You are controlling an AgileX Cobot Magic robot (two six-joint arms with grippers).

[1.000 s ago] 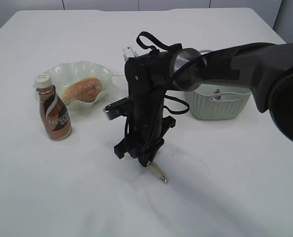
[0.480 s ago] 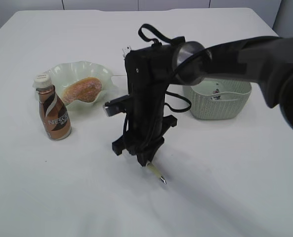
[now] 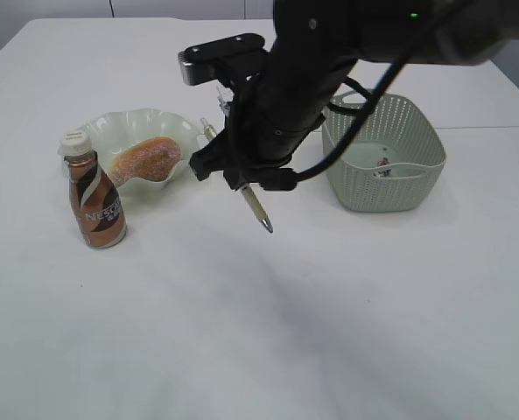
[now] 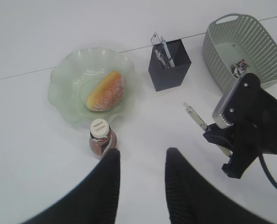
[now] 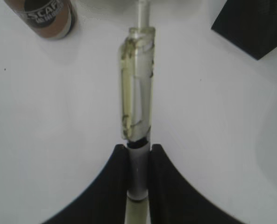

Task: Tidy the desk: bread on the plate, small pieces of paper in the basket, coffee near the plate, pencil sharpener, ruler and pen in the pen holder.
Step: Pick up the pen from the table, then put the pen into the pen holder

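My right gripper is shut on the pen, a clear yellowish one, and holds it tip-down above the desk. In the right wrist view the jaws clamp the pen. The black mesh pen holder holds whitish ruler-like items; the arm hides it in the exterior view. The bread lies on the pale green plate. The coffee stands in front of the plate. A paper wad lies in the basket. My left gripper is open and empty, high above the desk.
The right arm's black body spans from the upper right over the basket's left rim. The pen holder's corner and the coffee show at the top of the right wrist view.
My right gripper has risen with the pen from just above the desk's middle and moved back, toward the pen holder. The pen still hangs tip-down.
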